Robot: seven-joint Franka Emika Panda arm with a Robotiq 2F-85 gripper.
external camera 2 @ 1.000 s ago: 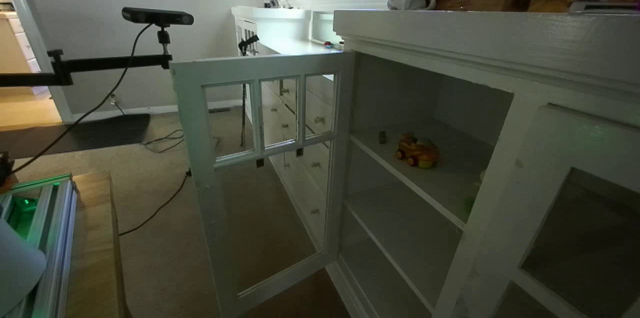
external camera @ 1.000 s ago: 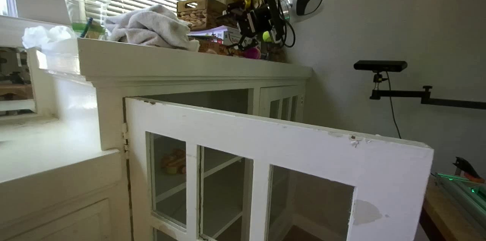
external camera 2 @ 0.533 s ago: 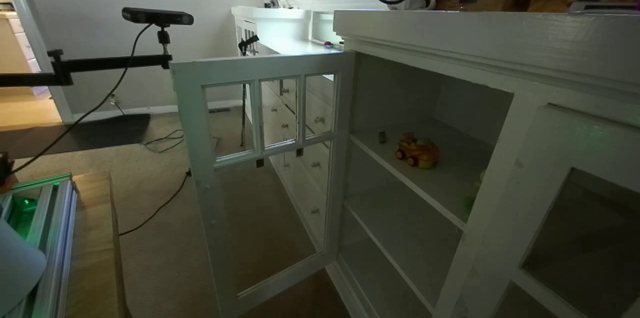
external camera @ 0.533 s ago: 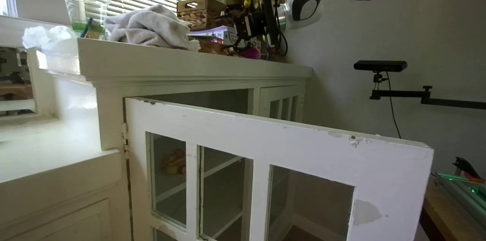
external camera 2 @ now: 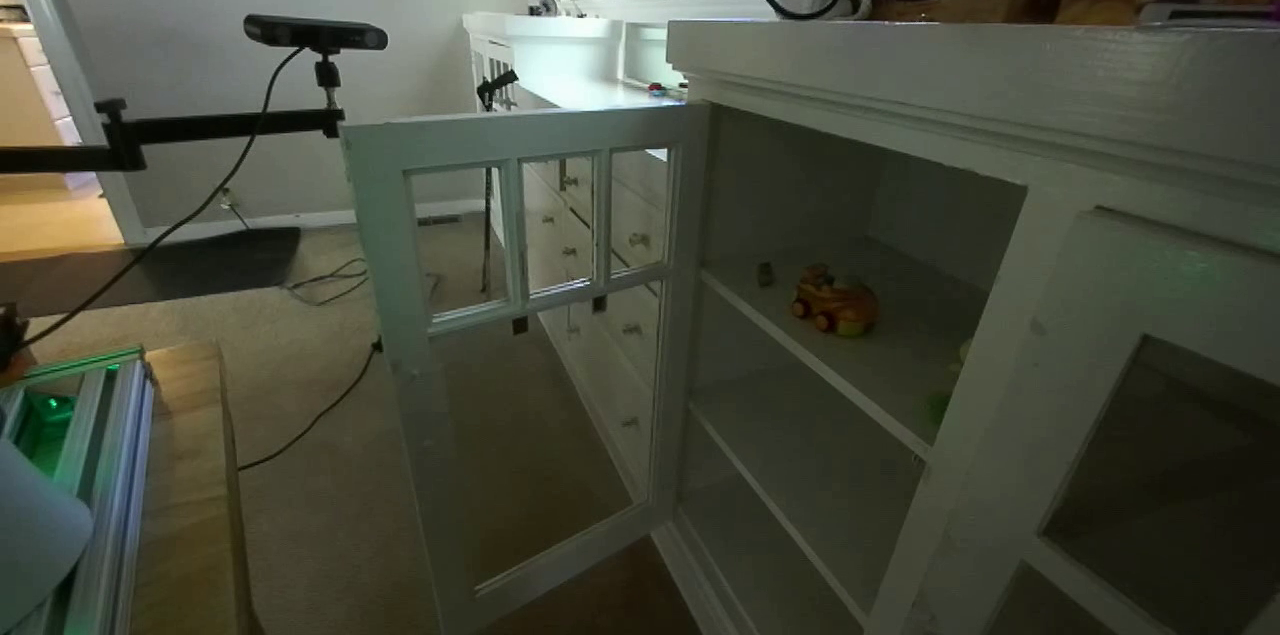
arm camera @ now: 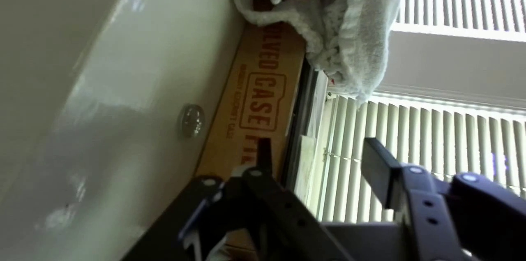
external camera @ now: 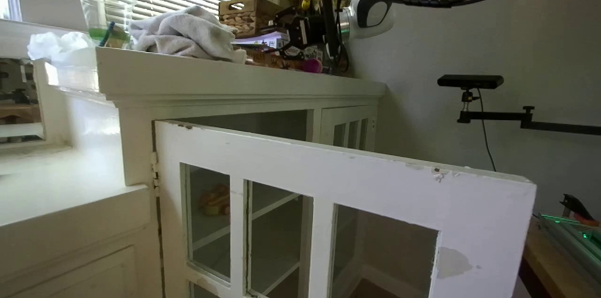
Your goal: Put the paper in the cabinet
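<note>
White-painted wood makes up the cabinet, its glazed door swung out to the near right in an exterior view; above the cabinet's far stretch is the gripper, near a cardboard box; its jaws stand moderately apart, holding nothing that shows; I cannot tell which of the items is the paper.
</note>
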